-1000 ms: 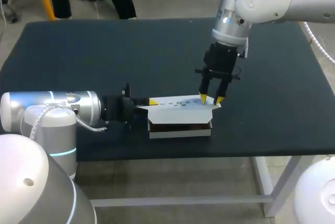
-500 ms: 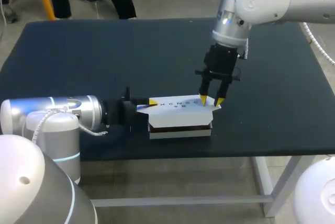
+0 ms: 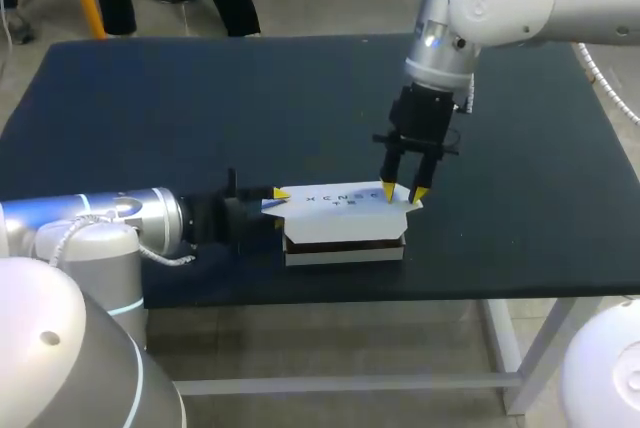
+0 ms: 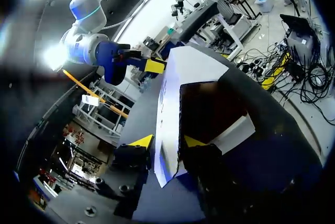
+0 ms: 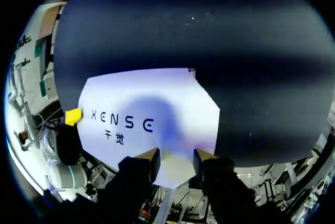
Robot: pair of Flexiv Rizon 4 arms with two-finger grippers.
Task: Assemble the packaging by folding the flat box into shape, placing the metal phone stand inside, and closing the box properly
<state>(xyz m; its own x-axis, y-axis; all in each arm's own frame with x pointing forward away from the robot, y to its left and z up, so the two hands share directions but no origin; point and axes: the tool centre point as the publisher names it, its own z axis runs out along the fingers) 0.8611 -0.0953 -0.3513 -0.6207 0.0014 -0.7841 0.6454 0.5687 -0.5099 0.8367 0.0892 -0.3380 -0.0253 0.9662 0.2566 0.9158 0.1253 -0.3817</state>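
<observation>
The white cardboard box [image 3: 345, 236] sits directly under the right gripper [image 3: 403, 191] – its slightly parted fingers rest tip-down on the box's printed white lid [image 5: 146, 109], gripping nothing – while the left gripper [image 4: 167, 141] is letting go of that lid's opposite end.

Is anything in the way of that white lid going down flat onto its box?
Yes, it seems so. The left claw is letting go of the lid at its left end, with one finger underneath, in the gap above the box. The right claw only rests its tips on top of the lid.
</observation>
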